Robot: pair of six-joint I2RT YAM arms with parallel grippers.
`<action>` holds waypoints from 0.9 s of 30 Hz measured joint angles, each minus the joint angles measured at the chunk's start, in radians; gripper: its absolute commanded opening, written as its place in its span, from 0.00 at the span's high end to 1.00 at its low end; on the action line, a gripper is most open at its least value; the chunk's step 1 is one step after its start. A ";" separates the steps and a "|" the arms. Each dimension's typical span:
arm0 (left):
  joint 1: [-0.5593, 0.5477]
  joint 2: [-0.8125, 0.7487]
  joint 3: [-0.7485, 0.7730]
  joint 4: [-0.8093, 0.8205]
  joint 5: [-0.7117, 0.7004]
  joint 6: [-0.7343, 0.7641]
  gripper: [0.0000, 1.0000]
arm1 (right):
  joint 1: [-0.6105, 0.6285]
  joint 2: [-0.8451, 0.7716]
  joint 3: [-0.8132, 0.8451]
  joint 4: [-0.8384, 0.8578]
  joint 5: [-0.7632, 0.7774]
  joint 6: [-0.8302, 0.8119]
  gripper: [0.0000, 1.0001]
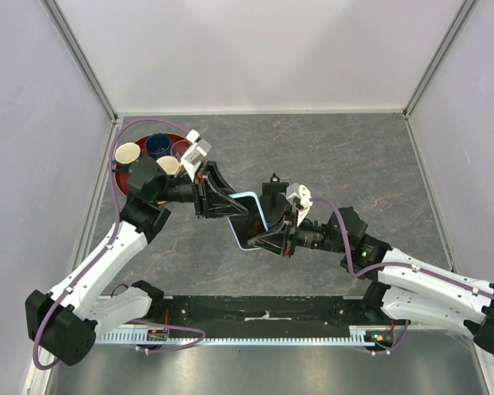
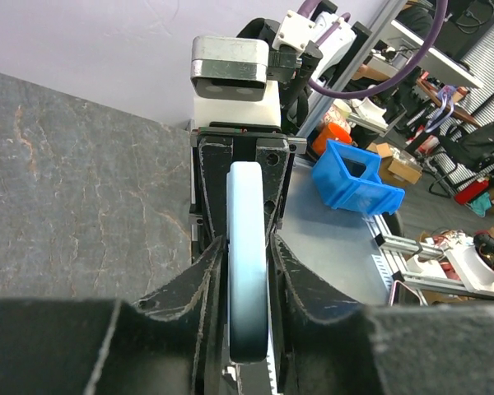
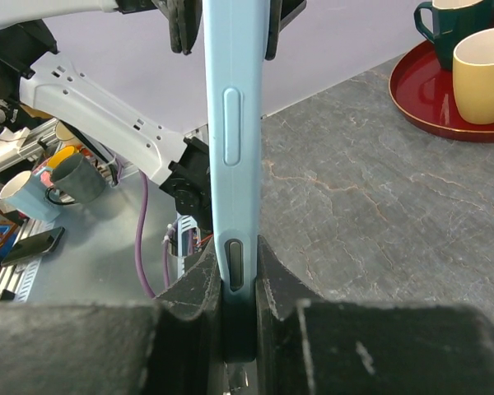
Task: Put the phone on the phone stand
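Mid-table: phone (image 1: 245, 220) held by the right gripper, with the left gripper closing around its other end.
- Left gripper (image 1: 230, 206) comes in from the upper left and is closing around the phone's left end. In the left wrist view its fingers (image 2: 210, 271) stand either side of the phone, with the light blue edge running straight out between them.
- Right gripper (image 1: 265, 235) comes in from the lower right and grips the opposite end. In the right wrist view its pads sit tight on either side of the case edge, near a side button.
- Each wrist view shows the other gripper at the phone's far end.
- From above, part of the dark screen shows between the two sets of fingers, and the blue rim is visible along the top and right edges. The phone looks tilted. Whether it clears the table (image 1: 354, 164) cannot be told from that view.

Edges and room:
- Red tray (image 3: 420, 125) sits in the back left corner, close to the left wall, holding a cream mug (image 3: 482, 74), a dark green mug (image 3: 449, 25) and other cups. The left arm's elbow is just beside it.
- Bare grey tabletop runs from the grippers to the back wall and across to the right wall.
- A metal rail carrying both arm bases lines the near edge.
- The walls meet the table on the left, back and right sides.
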 measured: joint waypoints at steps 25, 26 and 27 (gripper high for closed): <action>-0.001 0.010 0.000 0.044 -0.011 -0.013 0.98 | 0.000 0.016 0.004 0.018 0.014 0.016 0.42; -0.001 0.010 0.000 0.044 -0.014 -0.013 0.98 | 0.002 0.014 0.010 0.002 0.027 0.018 0.34; -0.002 0.008 -0.001 0.037 -0.019 -0.013 0.98 | 0.004 0.013 0.016 -0.006 0.045 0.017 0.24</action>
